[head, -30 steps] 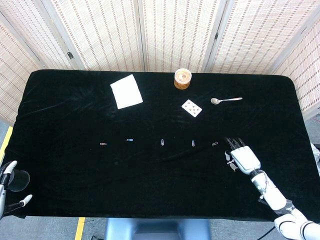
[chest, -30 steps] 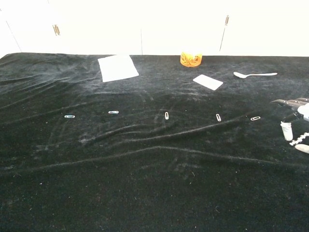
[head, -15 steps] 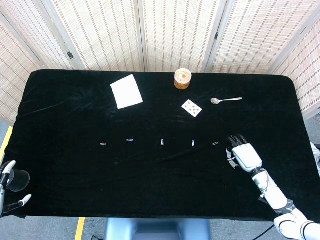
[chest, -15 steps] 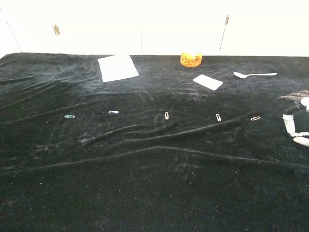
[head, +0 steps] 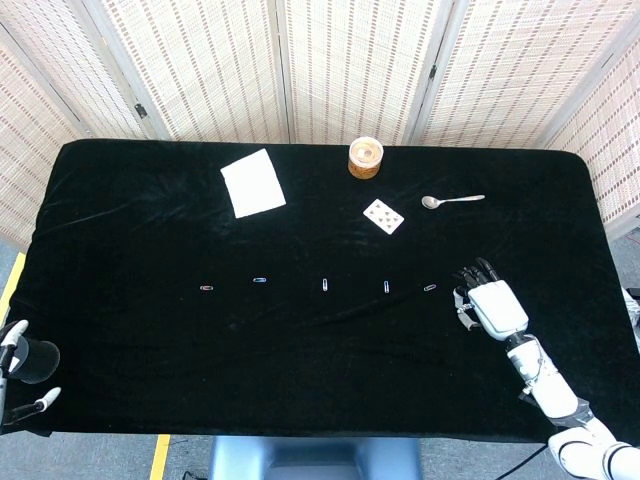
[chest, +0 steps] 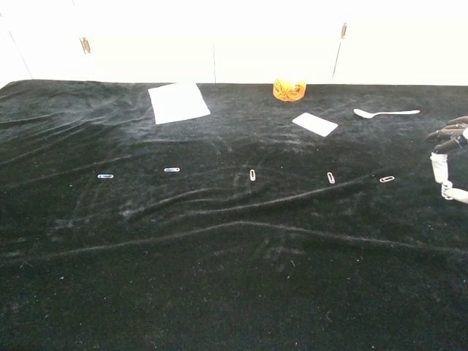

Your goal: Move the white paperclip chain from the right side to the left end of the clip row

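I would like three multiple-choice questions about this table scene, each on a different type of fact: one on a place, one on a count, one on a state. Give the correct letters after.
1. Where does the spoon lie in the head view?
A. right of the playing card
B. on the white sheet
C. inside the clip row

2. How many clips form the row on the black cloth?
A. three
B. five
C. eight

3. What is the state of the right hand?
A. holding the spoon
B. resting on the white sheet
C. holding a white chain

Answers:
1. A, the spoon lies further right than the card, near the far edge.
2. B, five separate clips show in both views.
3. C, the hand is right of the row's rightmost clip, and a white chain shows in it.
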